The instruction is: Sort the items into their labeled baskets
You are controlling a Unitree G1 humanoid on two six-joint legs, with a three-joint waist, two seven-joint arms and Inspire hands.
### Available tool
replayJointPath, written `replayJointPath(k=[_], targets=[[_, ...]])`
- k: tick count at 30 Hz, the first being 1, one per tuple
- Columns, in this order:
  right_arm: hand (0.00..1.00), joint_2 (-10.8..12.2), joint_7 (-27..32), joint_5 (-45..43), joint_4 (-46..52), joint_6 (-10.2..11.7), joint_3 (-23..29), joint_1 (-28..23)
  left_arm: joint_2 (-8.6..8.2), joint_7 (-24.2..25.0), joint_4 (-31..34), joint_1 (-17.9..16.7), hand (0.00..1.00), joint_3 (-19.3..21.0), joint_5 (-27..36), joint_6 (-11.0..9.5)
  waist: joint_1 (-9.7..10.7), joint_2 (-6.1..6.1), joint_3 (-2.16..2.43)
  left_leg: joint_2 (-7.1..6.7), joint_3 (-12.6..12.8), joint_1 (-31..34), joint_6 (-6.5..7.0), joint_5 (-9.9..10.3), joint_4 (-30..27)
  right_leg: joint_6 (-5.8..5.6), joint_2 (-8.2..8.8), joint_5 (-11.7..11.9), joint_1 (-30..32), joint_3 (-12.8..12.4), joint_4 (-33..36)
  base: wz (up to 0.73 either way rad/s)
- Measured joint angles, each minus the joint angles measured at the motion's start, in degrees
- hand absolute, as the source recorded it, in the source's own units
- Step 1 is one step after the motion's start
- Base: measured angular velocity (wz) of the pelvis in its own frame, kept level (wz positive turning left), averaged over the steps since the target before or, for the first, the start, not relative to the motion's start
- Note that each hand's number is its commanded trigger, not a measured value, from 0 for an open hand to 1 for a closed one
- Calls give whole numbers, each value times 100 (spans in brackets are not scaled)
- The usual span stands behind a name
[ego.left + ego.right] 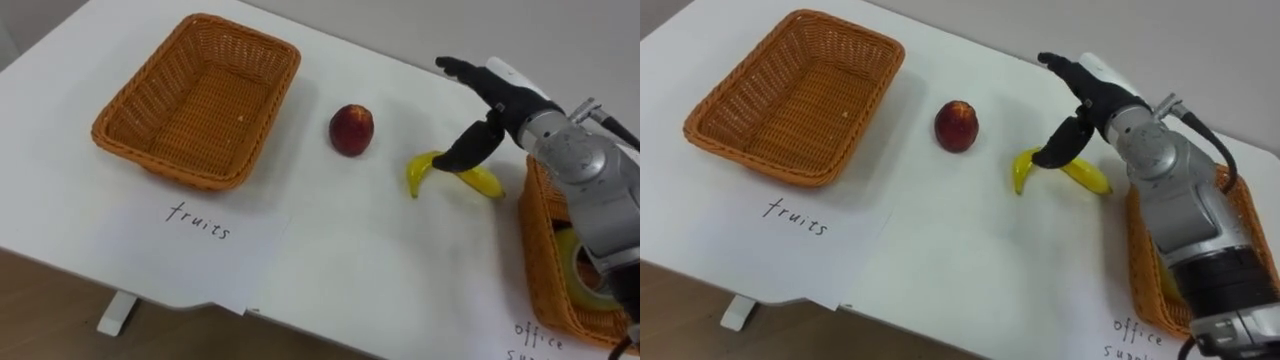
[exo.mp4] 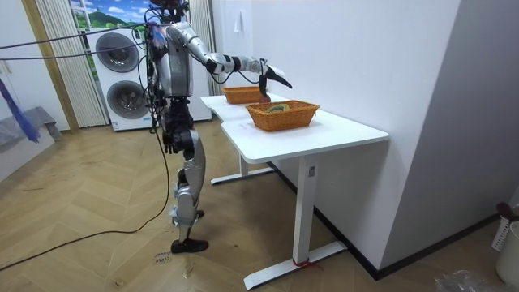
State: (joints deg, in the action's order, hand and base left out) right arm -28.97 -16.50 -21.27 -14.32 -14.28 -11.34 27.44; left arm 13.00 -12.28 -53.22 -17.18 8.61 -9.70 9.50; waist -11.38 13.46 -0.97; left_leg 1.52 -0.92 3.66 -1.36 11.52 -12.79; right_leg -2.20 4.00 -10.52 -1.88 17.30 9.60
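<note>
Paper label (image 1: pixel 200 225) for the fruit lies at the near edge of the table (image 1: pixel 350 260), in front of the empty fruit basket (image 1: pixel 165 165). The robot stands at the table's side with its right arm stretched over it. The right hand (image 1: pixel 505 100) hovers above the banana (image 1: pixel 422 172), fingers straight, thumb pointing down at the fruit, nothing grasped. Whether the thumb touches the peel cannot be told. A red fruit (image 1: pixel 352 129) lies between banana and fruit basket, apart from both. The office basket (image 1: pixel 535 250), at the robot's right, holds a tape roll (image 1: pixel 585 270). The left hand (image 2: pixel 169 139) hangs by the hip.

The step in hand looks like the reach for the banana. Next, the hand would need to sink, close round the banana's middle, then carry it past the red fruit to the fruit basket.
</note>
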Motion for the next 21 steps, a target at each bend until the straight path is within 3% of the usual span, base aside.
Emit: replayJointPath(k=[9, 14, 21], targets=[[0, -361, -13, -465, -115, 55, 0, 0, 56, 2, 32, 10, 0, -93, 3, -22, 0, 3, 3, 0, -2, 9, 0, 0, -5, 0, 1, 0, 8, 3, 1, 0], [0, -367, 13, -932, -115, 59, -30, 0, 62, -2, 41, 57, 0, -115, 5, -32, -7, -30, -19, -2, -2, 9, 0, 0, -17, 0, 7, 0, 8, 21, 1, 0], [0, -368, 10, -1310, -140, 50, -298, 0, 79, 38, 153, 164, 0, -226, 8, -61, -73, -88, -4, -4, 1, 85, 0, 0, -61, 3, 9, 2, 83, 15, 12, -1]])
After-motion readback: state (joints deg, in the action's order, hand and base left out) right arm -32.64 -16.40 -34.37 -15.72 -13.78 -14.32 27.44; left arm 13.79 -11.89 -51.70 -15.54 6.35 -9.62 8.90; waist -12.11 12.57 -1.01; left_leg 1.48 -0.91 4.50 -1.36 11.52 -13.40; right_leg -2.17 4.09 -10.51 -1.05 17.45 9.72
